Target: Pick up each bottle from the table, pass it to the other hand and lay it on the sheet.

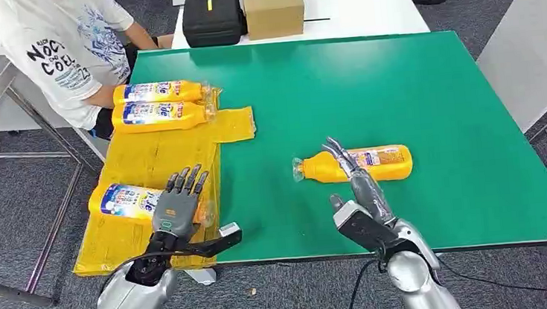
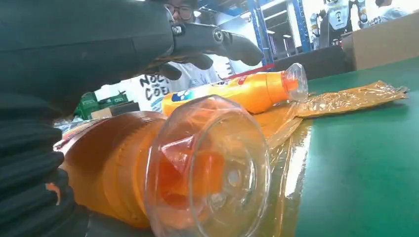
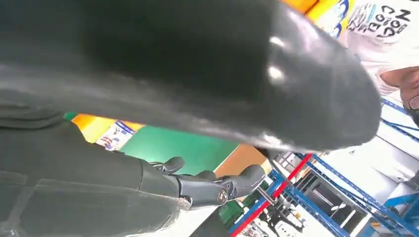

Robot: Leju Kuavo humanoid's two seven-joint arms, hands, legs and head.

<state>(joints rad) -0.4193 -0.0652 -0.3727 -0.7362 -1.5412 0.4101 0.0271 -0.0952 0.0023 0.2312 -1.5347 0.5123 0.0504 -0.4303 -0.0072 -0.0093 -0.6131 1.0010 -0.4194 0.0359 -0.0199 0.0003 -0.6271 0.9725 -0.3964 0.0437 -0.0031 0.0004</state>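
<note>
Orange bottle (image 1: 357, 165) lies on its side on the green tabletop (image 1: 431, 111), long axis across my view, cap leftward, just beyond my right robot hand (image 1: 356, 192), the nearer one. Those fingers are spread, holding nothing, tips reaching over the bottle; contact I can't judge. My left robot hand (image 1: 178, 206) hovers flat over a bottle (image 1: 129, 200) lying on the yellow sheet (image 1: 144, 162), partly hiding it.

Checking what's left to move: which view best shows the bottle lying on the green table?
The head view: the bottle lies whole on the green table, the right hand reaching over it. The right wrist view shows part of a bottle's label; the left wrist view shows other bottles.
</note>
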